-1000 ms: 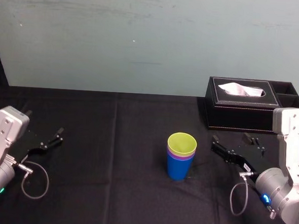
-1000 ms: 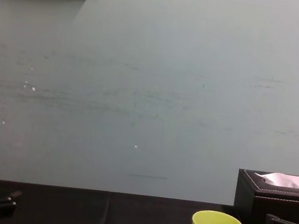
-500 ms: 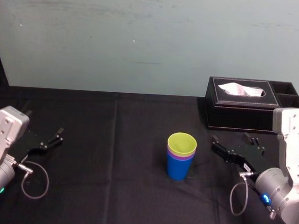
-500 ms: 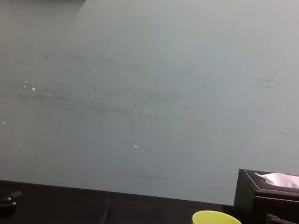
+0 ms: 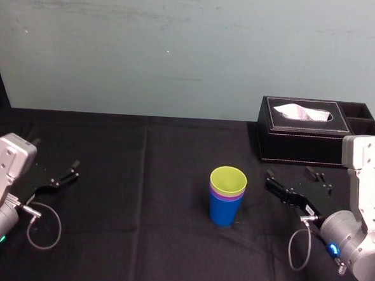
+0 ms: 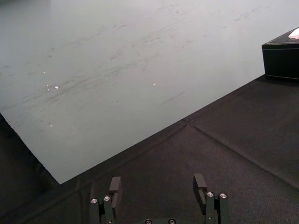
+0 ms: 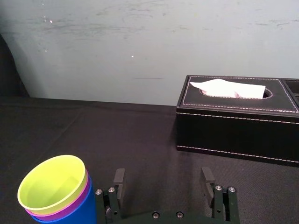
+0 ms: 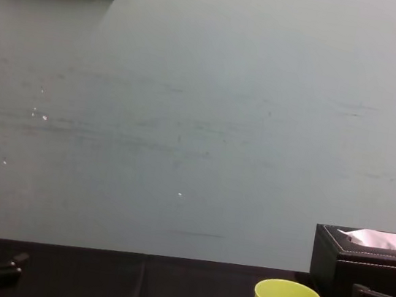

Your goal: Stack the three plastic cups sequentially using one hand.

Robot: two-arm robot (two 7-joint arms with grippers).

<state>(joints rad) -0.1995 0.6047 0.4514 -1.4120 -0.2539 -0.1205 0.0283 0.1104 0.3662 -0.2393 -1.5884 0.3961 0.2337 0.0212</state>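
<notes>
- Nesting looks done: the three plastic cups (image 5: 227,195) stand yellow-green in purple in blue, just left of the right gripper (image 7: 163,181).
- Its jaws gape empty; nothing seems left to stack.
- Left gripper (image 6: 157,185) parked far left, jaws spread.

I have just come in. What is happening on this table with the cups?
The stacking looks finished. In the middle of the black table the blue cup stands at the bottom, the purple cup sits in it, and the yellow-green cup is on top. Nothing holds them. The right gripper is open beside the stack, to its right, not touching it. The left gripper is open and idle at the table's left side. A tissue box stands at the back right.
</notes>
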